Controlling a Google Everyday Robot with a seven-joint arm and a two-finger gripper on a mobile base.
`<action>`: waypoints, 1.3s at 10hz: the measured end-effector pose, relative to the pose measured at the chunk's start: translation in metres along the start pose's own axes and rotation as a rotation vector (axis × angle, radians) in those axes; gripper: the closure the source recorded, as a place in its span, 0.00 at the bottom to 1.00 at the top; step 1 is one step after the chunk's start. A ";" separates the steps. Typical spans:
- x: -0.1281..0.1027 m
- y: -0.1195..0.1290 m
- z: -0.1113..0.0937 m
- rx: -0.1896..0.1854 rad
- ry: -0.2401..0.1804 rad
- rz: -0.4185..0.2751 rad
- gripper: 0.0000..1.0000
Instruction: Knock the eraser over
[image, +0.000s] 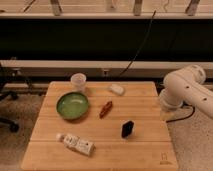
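The eraser (128, 129) is a small black block on the wooden table (145, 150), right of centre and toward the front; it looks to be standing on end. My white arm (187, 90) comes in from the right, beside the table's right edge. My gripper (167, 114) hangs at the arm's lower end, just off that edge, to the right of the eraser and a little farther back, well apart from it.
A green bowl (73, 105) sits at the left with a clear cup (78, 81) behind it. A reddish-brown item (105, 108) lies mid-table, a small white lump (116, 89) at the back, and a white labelled bottle (76, 144) lies at the front left.
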 end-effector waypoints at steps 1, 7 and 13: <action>-0.002 0.002 0.002 0.000 -0.003 -0.003 0.41; -0.018 0.013 0.021 -0.007 -0.030 -0.021 0.72; -0.025 0.021 0.035 -0.008 -0.065 -0.040 1.00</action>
